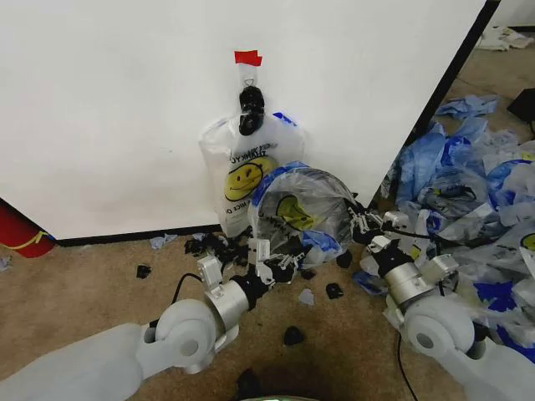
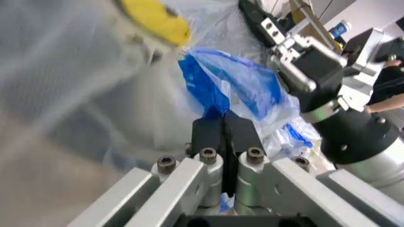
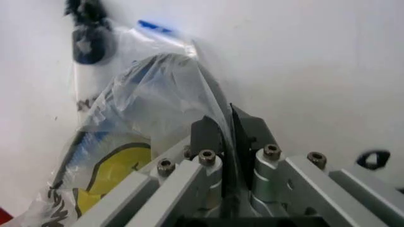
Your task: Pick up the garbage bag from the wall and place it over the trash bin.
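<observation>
A see-through garbage bag [image 1: 305,209] with a yellow smiley face and blue edges is stretched wide between both grippers, low in front of the wall. It bulges round over a dark curved rim, the trash bin [image 1: 341,190], mostly hidden under the plastic. My left gripper [image 1: 267,263] is shut on the bag's blue edge [image 2: 218,97] at its near left side. My right gripper [image 1: 361,221] is shut on the clear edge [image 3: 189,90] at its right side. A second smiley bag [image 1: 238,163] hangs on the wall from a black hook [image 1: 250,109].
A heap of blue-and-clear bags [image 1: 476,175] covers the floor to the right. Black scraps [image 1: 292,336] lie on the carpet around the arms. A red cylinder [image 1: 17,230] stands at the far left by the wall. Red tape [image 1: 247,58] marks the hook.
</observation>
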{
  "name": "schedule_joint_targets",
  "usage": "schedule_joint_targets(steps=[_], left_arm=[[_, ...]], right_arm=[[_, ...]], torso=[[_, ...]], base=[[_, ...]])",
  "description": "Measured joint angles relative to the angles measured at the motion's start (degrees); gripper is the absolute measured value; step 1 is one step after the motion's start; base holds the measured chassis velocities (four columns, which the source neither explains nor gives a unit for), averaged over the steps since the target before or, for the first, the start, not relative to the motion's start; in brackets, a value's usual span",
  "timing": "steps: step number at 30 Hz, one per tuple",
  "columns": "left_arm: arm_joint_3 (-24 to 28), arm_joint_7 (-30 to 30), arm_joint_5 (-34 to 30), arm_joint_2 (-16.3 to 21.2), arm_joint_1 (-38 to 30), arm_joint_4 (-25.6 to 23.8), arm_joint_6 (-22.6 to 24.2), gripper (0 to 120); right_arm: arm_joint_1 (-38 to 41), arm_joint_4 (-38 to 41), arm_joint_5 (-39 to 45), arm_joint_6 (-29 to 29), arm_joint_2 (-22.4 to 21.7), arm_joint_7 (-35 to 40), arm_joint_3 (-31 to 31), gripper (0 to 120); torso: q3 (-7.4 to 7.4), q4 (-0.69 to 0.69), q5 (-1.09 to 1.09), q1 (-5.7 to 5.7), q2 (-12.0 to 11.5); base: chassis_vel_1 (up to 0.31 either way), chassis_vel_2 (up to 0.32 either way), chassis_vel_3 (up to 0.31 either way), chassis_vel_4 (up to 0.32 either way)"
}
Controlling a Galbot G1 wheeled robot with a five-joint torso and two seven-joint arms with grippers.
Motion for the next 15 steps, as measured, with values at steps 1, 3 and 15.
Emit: schedule_joint_targets(steps=[1,3,15], left_arm=[[-0.1,-0.1,0.0,0.1,0.3,-0.2,0.0,0],[-0.6,-0.2,0.3,0.5,1.1,-0.6,-0.1,0],[-2.4,-1.1,0.8,1.4,3.7,-1.8,-0.8,0]], right_arm=[[0.1,0.3,0.9,-0.3,0.0,0.7,0.1,0],[0.2,1.1,2.7,-0.8,0.0,2.1,0.4,0],[1.1,3.3,8.2,-1.7,-0.4,6.3,1.9,0]], torso=[[0.00,0.00,0.00,0.00,0.0],[0.00,0.00,0.00,0.00,0.0],[0.00,0.00,0.00,0.00,0.0]], base=[[0.000,0.000,0.000,0.000],[0.000,0.000,0.000,0.000],[0.000,0.000,0.000,0.000]])
